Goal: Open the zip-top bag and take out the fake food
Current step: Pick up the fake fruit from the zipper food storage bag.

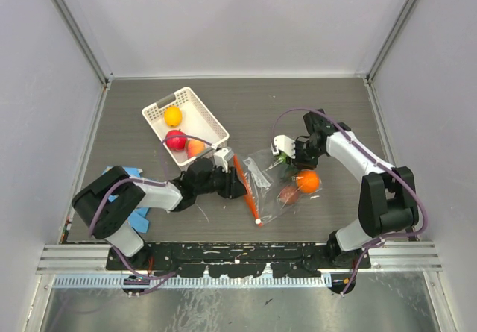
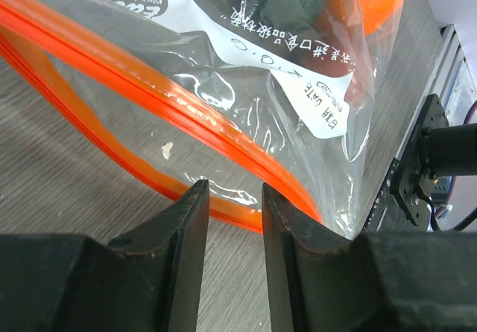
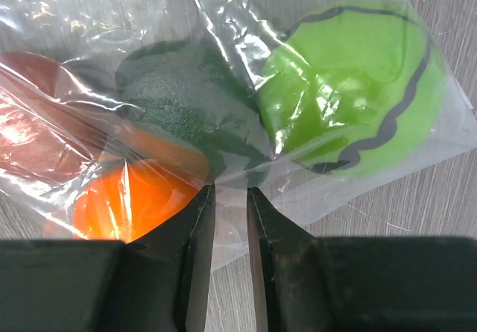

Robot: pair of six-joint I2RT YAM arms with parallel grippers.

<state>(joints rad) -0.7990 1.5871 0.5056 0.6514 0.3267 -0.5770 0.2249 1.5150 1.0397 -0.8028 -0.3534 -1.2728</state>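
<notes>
Top external view shows pale enclosure walls (image 1: 223, 19) closing in a grey, wood-grained desk (image 1: 335, 101) on three sides. An aluminium rail (image 1: 74, 256) runs along the near edge where both arms are bolted. The matt surface looks flat, so round fruit would probably roll on it. That is likely why a white basket (image 1: 153, 112) sits at the far left to take what comes out. A blue cloth (image 1: 136, 174) lies by the left arm's base, apart from the work.

The zip-top bag (image 1: 262, 169) lies flat on the desk between the arms, its orange zip strip (image 2: 149, 93) toward the left arm and its closed bottom toward the right one. This lets one arm work the mouth while the other handles the far end. The mouth gapes: in the left wrist view the two halves of the strip stand apart.

Of the fake food, a yellow fruit (image 1: 173, 116), a red-pink fruit (image 1: 176, 139) and a peach fruit (image 1: 195, 148) rest in the basket. An orange fruit (image 1: 307, 180), a brown fruit (image 1: 289, 195), a light green fruit (image 3: 350, 93) and a dark green fruit (image 3: 186, 101) are inside the bag.

The left pincer (image 2: 231, 192) is released, its jaws parted at the lower half of the strip without pinching it. The right pincer (image 3: 229, 192) is released too, its jaws slightly apart at the bag's bottom film with nothing clamped.
</notes>
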